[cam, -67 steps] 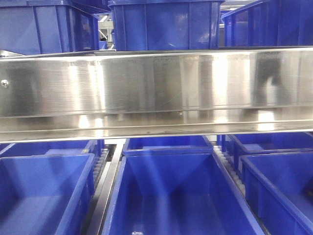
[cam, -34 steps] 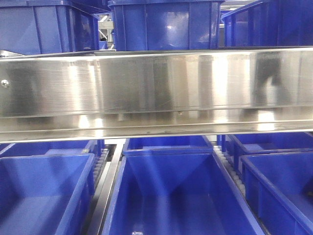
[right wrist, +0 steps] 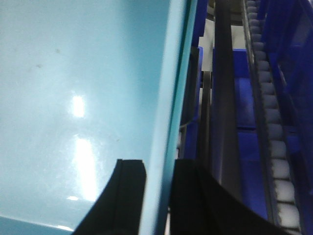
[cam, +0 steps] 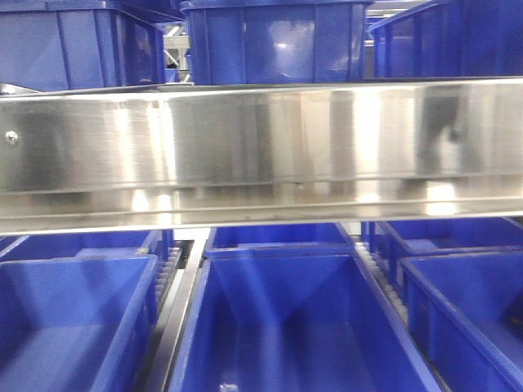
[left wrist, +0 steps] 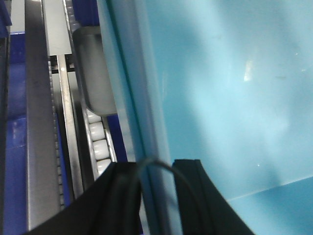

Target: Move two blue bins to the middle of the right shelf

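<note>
L gripper [left wrist: 156, 198]: black fingers [left wrist: 120, 196] sit either side of the left wall of the pale blue bin [left wrist: 234, 98], pinching it just below the rim, one inside and one outside. R gripper [right wrist: 157, 196] does the same on the opposite wall, so both are clamped on the bin and neither is spread.

Key relation: the bin lies between the 2 arms. Its cavity is to the right of the L jaws and to the left of the R jaws, so neither arm is nearer. It's a shared 2-arm hold. Each gripped wall runs straight away from its wrist cam, parallel to the roller track [left wrist: 95, 142] just outside the L wall, and another track sits further out on the R side. Can't tell if it's one bin or a nested pair.

Further out, the front cam shows no pale bin at all. The steel front rail [cam: 261, 147] of the rack tier spans the frame, w/ dark blue crates [cam: 278, 327] below it and more above.

Judgement: the bin is prob. low and close to the base, lined up lengthwise w/ a roller lane. The next move likely needs both arms travelling together along that axis, keeping the walls parallel to the tracks so the bin doesn't skew or hit the rail.
</note>
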You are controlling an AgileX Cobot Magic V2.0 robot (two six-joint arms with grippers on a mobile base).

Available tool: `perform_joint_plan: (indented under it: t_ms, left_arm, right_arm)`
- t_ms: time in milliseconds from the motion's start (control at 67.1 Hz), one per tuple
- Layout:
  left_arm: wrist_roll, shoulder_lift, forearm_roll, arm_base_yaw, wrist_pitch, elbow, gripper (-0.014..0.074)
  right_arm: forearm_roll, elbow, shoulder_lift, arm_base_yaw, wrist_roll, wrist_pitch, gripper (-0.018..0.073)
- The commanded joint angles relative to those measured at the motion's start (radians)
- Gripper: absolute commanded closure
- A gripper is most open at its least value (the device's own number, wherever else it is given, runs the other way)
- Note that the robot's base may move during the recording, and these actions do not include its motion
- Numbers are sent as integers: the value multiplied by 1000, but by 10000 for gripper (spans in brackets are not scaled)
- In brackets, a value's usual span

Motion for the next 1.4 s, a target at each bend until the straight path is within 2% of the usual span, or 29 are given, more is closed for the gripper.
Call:
perform_joint_plan:
  t_ms: [0, 343, 567, 1387]
  left_arm:
    - [25, -23, -4, -4, -67, -21, 707]
    - [25, -23, -4, -4, -144, -21, 707]
    - [25, -23, -4, -4, -223, -21, 707]
    - [25, -23, -4, -4, -223, -21, 707]
  right_arm:
    - [-28, -15, -10, -5, -14, -92, 712]
    - [-28, -15, 2, -5, -14, -179, 712]
    - [-28, -15, 2, -5, -14, -185, 712]
    - [-28, -15, 2, -5, -14, -185, 712]
